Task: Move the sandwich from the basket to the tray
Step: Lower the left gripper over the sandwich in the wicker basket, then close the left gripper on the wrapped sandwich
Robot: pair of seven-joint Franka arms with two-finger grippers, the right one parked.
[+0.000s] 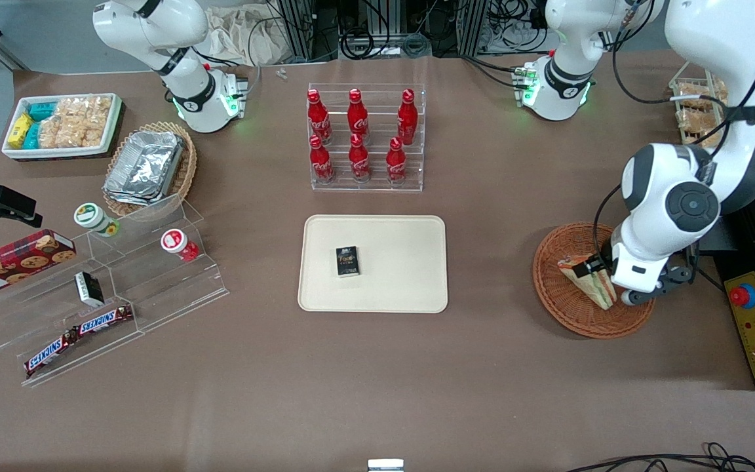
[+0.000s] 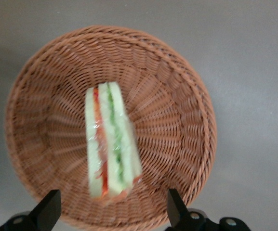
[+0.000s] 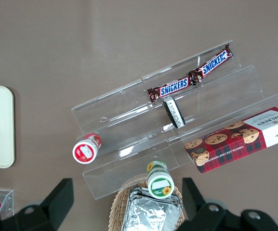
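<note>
Hovering above the basket, the gripper is looking straight down on the sandwich, which is lying in the basket's middle. Its long axis is running crosswise to the line between the fingertips, so they are straddling its narrow width. The fingers are spread wide, gripping nothing. The tray is waiting well apart, toward the parked arm's end.

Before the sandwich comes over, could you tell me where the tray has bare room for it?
The tray is bare on its half toward the working arm, and along its rim nearest the front camera. A small black box takes the middle, slightly toward the parked arm. The gripper hangs open above the sandwich, which lies in the basket.
</note>
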